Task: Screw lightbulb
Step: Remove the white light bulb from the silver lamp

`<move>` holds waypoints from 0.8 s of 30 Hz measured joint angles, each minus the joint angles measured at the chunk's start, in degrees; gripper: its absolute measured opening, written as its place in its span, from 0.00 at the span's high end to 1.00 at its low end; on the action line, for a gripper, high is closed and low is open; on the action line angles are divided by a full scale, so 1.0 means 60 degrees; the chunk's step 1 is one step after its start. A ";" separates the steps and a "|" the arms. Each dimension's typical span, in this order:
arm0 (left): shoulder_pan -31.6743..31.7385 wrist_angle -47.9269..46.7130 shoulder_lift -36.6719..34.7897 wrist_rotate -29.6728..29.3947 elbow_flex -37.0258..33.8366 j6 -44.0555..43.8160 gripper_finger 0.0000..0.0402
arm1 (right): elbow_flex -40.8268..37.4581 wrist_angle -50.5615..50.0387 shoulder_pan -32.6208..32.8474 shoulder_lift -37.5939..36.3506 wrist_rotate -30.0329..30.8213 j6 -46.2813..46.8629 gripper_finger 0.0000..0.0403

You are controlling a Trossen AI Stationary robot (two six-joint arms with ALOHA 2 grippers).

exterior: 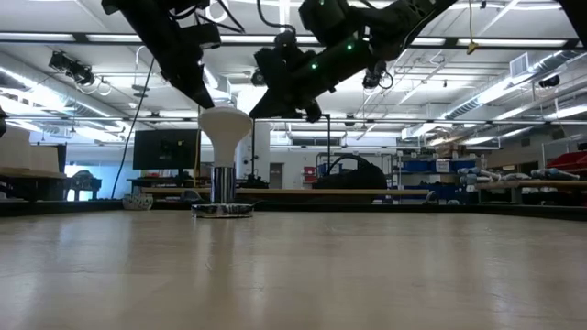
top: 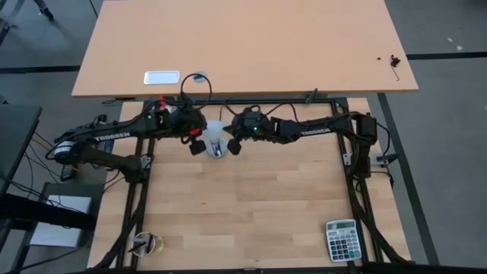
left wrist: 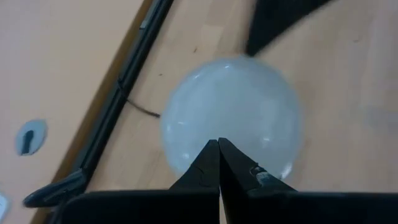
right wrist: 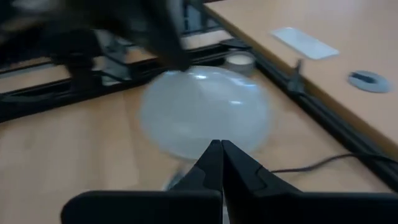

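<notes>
The lightbulb [exterior: 225,128] stands upright near the surface's far edge, between both closed, empty end effectors; left end effector [top: 196,141] nearer than right end effector [top: 233,144]

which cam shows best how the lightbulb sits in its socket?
Low view: the small white cone-shaped lightbulb stands upright, narrow base down in the flat round metal socket. High view shows its top and the socket between both arms. Both wrist views show just its wide round face, blurred.
</notes>
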 joint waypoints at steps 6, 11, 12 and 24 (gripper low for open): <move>-0.0367 0.0079 0.0018 0.0458 0.0003 -0.0058 1.00 | -0.0030 -0.0416 -0.0232 0.0098 0.0138 0.0000 0.98; -0.0658 0.0200 -0.0166 0.0247 -0.0039 -0.0112 1.00 | -0.0024 -0.0455 -0.0348 0.0046 0.0085 -0.0069 0.98; -0.0658 0.0263 -0.0254 0.0211 -0.0040 -0.0119 1.00 | -0.0026 -0.0484 -0.0352 -0.0008 0.0085 -0.0161 0.98; -0.0326 0.0958 -0.0547 -0.0088 -0.0067 0.0027 1.00 | -0.0015 -0.0625 0.0340 -0.0807 -0.0389 -0.0637 0.98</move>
